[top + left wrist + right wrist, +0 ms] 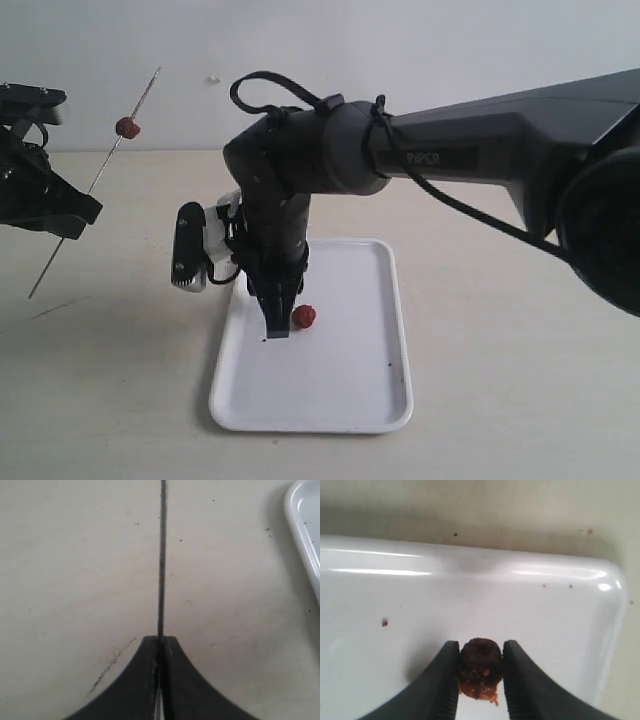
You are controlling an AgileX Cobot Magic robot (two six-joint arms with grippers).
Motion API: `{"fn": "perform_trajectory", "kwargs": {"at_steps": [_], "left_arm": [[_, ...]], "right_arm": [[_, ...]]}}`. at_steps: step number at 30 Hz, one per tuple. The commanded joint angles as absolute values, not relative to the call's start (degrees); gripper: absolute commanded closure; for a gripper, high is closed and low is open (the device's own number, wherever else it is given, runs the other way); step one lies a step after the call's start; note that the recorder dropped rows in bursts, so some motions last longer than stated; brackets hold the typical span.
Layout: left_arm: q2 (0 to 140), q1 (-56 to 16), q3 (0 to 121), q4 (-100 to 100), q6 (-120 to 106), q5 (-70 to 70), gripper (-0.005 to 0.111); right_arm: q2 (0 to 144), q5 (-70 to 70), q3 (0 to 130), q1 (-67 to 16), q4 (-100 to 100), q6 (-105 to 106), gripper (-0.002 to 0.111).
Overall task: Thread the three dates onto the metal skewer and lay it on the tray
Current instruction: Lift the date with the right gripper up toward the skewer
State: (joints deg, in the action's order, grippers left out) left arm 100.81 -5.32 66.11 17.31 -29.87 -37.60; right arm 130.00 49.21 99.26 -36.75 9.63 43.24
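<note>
My left gripper (72, 218) (161, 640) is shut on the thin metal skewer (108, 158) (161, 555), holding it slanted above the table at the left. One red-brown date (127, 127) sits threaded near the skewer's upper end. My right gripper (277, 330) (480, 647) points down onto the white tray (350, 390) (395, 595). Its two fingers are on both sides of a dark date (480, 656) with orange pulp showing below. In the exterior view a date (305, 317) shows just beside the near finger.
The right arm (450, 150) stretches from the right across the tray's back. Small dark crumbs (389, 365) fleck the tray. A corner of the tray (305, 525) shows in the left wrist view. A dark scuff (107, 667) marks the beige table.
</note>
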Motion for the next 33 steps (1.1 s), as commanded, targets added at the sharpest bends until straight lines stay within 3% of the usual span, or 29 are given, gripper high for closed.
{"fn": "perform_trajectory", "kwargs": {"at_steps": [1, 10, 21, 33], "left_arm": [[100.2, -5.3, 66.6, 22.0, -33.7, -37.2, 0.107], [100.2, -5.6, 66.6, 34.9, -47.3, -40.8, 0.107], [100.4, -13.3, 66.6, 35.0, -48.8, -41.9, 0.107], [101.2, -19.9, 66.6, 35.3, -47.4, -42.2, 0.107]], "right_arm": [[125.2, 49.9, 99.2, -36.6, 10.0, 37.9, 0.079], [117.9, 53.8, 99.2, -34.6, 10.5, 17.9, 0.095], [111.6, 55.0, 99.2, -25.1, 6.2, 10.4, 0.094], [111.1, 50.4, 99.2, -7.5, -25.8, 14.2, 0.094]]}}
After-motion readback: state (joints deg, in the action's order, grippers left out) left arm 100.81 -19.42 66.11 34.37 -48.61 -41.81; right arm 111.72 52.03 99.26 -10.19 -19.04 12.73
